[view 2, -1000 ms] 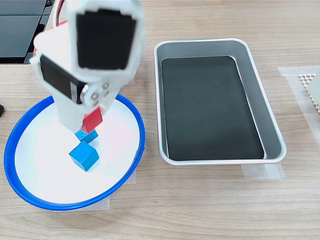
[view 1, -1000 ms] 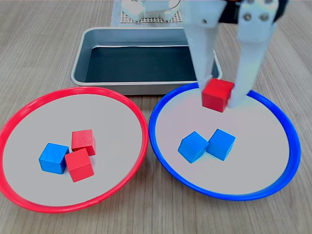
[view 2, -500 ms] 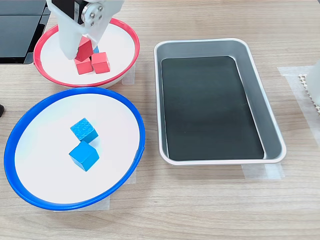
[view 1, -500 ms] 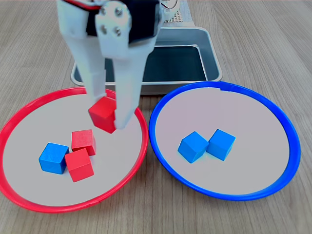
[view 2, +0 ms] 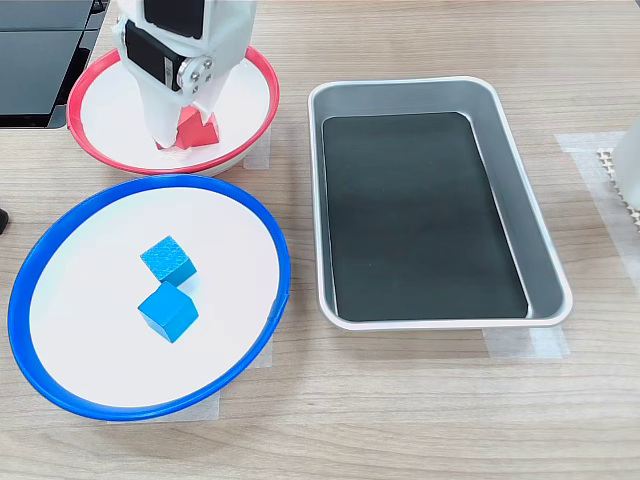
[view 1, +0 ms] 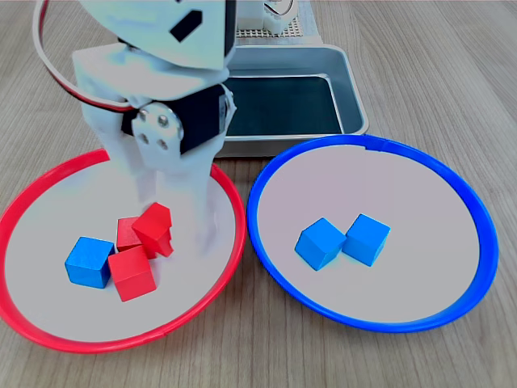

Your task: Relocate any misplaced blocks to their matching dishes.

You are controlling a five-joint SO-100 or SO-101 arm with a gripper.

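While low over the red dish (view 1: 48, 174), gripper (view 1: 174, 234) closed on a tilted red cube (view 1: 155, 228) — touching two other red cubes (view 1: 131, 273), beside the blue cube (view 1: 87, 261).

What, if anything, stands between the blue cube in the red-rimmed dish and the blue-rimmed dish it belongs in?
The blue cube lies toward the first exterior view's left in the red-rimmed dish. The three red cubes and the gripper stand on its side facing the blue-rimmed dish. Lifted clear, nothing else visible blocks it.
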